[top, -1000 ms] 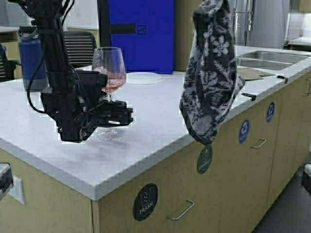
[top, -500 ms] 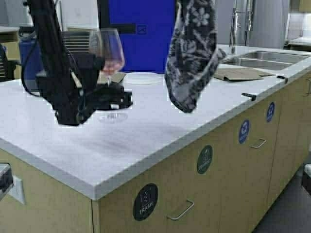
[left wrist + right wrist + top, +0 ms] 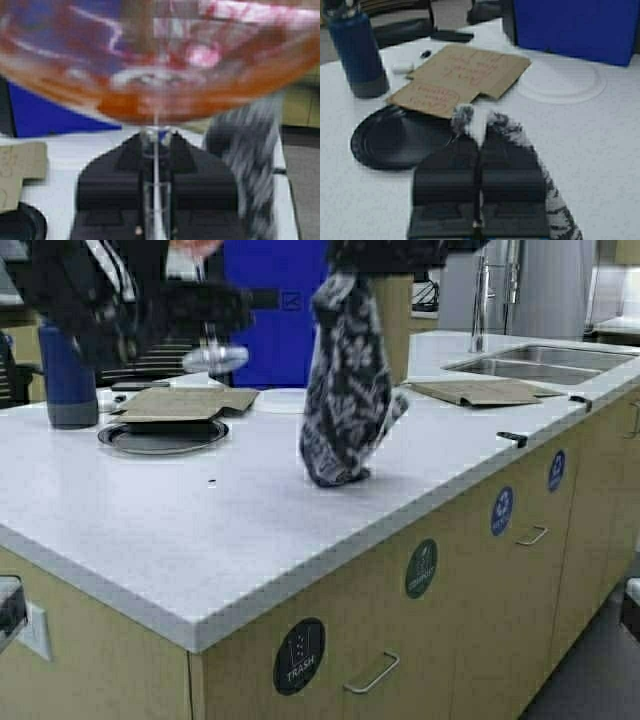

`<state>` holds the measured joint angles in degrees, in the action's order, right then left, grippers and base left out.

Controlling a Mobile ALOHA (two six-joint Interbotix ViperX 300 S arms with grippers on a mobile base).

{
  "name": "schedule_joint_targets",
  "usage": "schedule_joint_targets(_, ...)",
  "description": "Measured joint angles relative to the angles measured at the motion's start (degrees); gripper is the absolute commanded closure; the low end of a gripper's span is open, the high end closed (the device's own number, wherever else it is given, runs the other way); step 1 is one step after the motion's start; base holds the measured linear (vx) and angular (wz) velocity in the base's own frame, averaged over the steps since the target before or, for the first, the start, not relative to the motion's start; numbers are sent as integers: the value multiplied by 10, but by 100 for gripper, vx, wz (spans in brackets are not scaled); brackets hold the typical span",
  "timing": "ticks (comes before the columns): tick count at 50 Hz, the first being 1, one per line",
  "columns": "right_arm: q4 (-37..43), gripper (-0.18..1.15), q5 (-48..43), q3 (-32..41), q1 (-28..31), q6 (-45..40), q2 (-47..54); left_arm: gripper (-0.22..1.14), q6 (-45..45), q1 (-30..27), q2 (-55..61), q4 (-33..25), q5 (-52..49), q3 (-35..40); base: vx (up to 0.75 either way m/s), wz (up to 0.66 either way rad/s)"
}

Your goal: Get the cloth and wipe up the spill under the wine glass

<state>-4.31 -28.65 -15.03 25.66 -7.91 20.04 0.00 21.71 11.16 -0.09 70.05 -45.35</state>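
My left gripper (image 3: 215, 312) is raised at the upper left, shut on the stem of the wine glass (image 3: 214, 358), which hangs in the air above the counter. In the left wrist view the stem (image 3: 155, 170) runs between the shut jaws (image 3: 156, 142), with the pinkish bowl (image 3: 150, 65) just beyond. My right gripper (image 3: 385, 252) is at the top centre, shut on the dark floral cloth (image 3: 345, 390). The cloth hangs down and its lower end rests on the white counter (image 3: 200, 540). The right wrist view shows cloth (image 3: 506, 125) bunched round the fingertips (image 3: 479, 137).
A black plate (image 3: 160, 436) under a brown paper mat (image 3: 185, 402), a dark blue bottle (image 3: 68, 380) and a white plate (image 3: 290, 400) sit at the back left. Another brown mat (image 3: 480, 391) lies by the sink (image 3: 540, 360). The counter's front edge is close.
My left gripper has lifted the wine glass high off the counter. My right gripper has swung the cloth left and lowered it until its end touches the counter.
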Motion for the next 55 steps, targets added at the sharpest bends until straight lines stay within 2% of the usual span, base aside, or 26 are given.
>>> schedule_joint_targets(14,-1,91,-6,32,54,-25,102,63,0,0,-178,0,-238,25,0,0)
schedule_joint_targets(24,0,91,-5,33,135,-33,145,63,0,0,-245,0,-382,81,0,0)
schedule_joint_targets(42,-2,91,-5,33,284,-33,170,63,-2,1,-262,0,-402,105,0,0)
schedule_joint_targets(50,-4,91,-6,23,295,-32,154,63,-1,1,-258,0,-402,105,0,0)
schedule_joint_targets(55,-2,91,-6,5,279,-30,129,63,-2,1,-243,0,-399,105,0,0)
